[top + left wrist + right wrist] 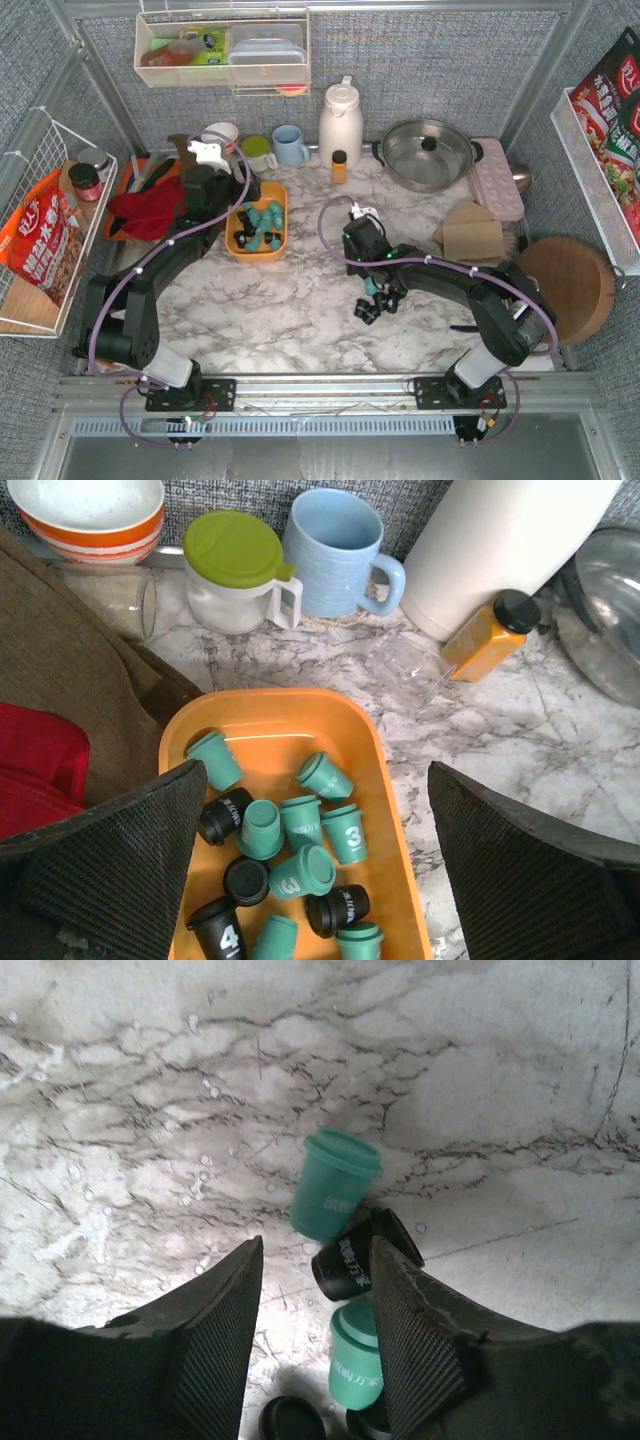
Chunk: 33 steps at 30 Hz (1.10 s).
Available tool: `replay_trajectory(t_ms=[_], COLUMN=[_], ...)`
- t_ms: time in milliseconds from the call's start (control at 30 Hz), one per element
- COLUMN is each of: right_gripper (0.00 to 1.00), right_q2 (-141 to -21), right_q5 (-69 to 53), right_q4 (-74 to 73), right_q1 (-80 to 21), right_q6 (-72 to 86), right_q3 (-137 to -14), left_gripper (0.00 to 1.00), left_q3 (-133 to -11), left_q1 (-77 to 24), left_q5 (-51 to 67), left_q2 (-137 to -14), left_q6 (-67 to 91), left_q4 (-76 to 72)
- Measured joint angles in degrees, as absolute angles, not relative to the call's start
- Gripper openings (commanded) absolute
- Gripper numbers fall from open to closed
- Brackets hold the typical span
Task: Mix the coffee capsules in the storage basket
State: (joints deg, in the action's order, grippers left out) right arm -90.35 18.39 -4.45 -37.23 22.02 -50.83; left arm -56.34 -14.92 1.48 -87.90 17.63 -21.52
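Observation:
The orange storage basket (236,238) sits left of centre and holds several teal and black coffee capsules (263,222). In the left wrist view the basket (270,725) lies below my open, empty left gripper (318,770), with teal (300,872) and black (337,910) capsules jumbled in it. My left gripper (228,198) hovers at the basket's far left end. A small cluster of capsules (378,300) lies on the marble. My right gripper (315,1250) is open just over them: a teal capsule (335,1198), a black capsule (350,1265) and another teal capsule (357,1360) lie between and ahead of the fingers.
A blue mug (335,550), a green-lidded jar (235,570), a white thermos (340,120) and an orange bottle (485,640) stand behind the basket. A red cloth (150,210) lies left of it. A pot (428,150), a cardboard box (470,235) and a round wooden board (565,285) are on the right.

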Motion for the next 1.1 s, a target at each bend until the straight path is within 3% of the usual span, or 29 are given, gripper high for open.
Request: replay_trajectory(t_ms=[800, 1100], right_gripper=[0.34, 0.33], right_q2=[-98.00, -100.18], right_q5=[27.31, 28.14], right_q4=[-0.71, 4.47], right_q1=[-36.80, -36.73], right_q6=[31.44, 30.15], right_q3=[-52.82, -52.99], left_gripper=[0.99, 0.99], left_q3=[-55.81, -55.33], left_q1=[-14.92, -14.85], left_q5=[1.54, 2.90], left_q2=[-85.25, -85.52], left_q6=[21.43, 21.45], left_q4=[-21.41, -21.78])
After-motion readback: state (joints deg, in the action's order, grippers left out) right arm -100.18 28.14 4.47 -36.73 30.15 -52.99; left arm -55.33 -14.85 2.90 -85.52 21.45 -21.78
